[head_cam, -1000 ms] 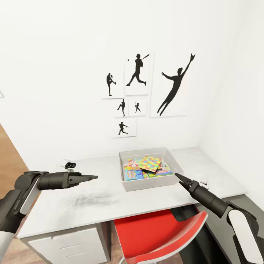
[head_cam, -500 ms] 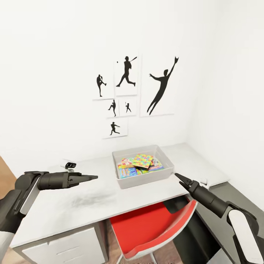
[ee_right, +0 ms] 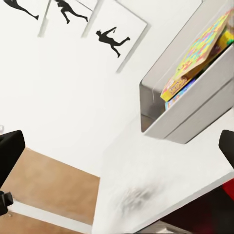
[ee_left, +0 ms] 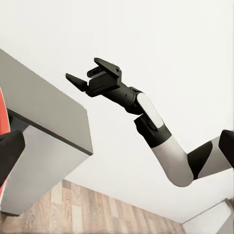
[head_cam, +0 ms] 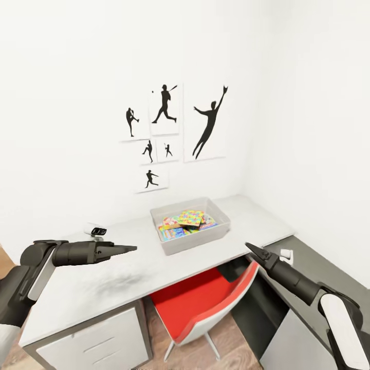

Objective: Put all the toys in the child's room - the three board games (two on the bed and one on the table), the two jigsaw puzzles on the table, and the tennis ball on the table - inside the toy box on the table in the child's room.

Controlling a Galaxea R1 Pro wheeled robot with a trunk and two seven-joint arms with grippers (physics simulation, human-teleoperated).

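The light-grey toy box [head_cam: 174, 245] stands on the pale table [head_cam: 128, 277] against the white wall. On top inside it lies a many-coloured jigsaw puzzle [head_cam: 189, 218] [ee_right: 202, 46]. Printed board games [head_cam: 171, 232] [ee_right: 176, 88] are stacked under it. My left gripper [head_cam: 128, 249] hovers open over the table, left of the box. My right gripper [head_cam: 252, 249] [ee_left: 90, 75] is open, in front of the table's right end and apart from the box. Nothing is held. The tennis ball and the bed are out of view.
A red chair [head_cam: 205, 303] is pushed under the table. A lower dark-grey desk [head_cam: 313, 257] adjoins at the right. White drawers [head_cam: 103, 339] sit below. Baseball silhouette pictures [head_cam: 169, 133] hang above.
The whole view has shifted: table, toy box and pictures now sit further left and smaller, so the camera has moved. Both arms hold the same pose in the view.
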